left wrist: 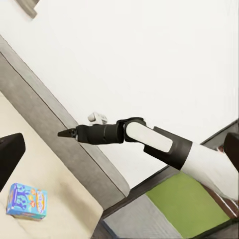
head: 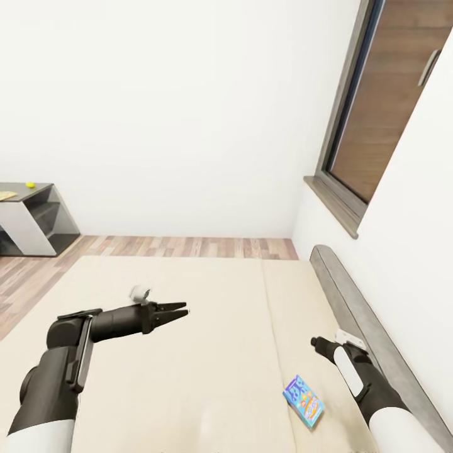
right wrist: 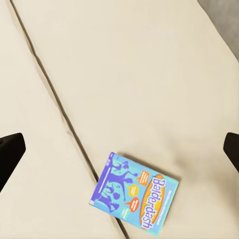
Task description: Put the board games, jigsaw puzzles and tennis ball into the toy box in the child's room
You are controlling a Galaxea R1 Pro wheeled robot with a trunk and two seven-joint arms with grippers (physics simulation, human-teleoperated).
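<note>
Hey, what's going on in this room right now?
A two-armed robot stands over the bed. One small blue board game lies flat on the mattress beside the seam, untouched. The right gripper hangs above it, holding nothing; the left gripper hovers empty over the other panel. Far off, a tennis ball sits on the table.

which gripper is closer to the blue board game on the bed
Right. The right gripper hangs just beyond the blue board game, over the same mattress panel. The left gripper is farther off, across the seam over the other panel of the bed.
</note>
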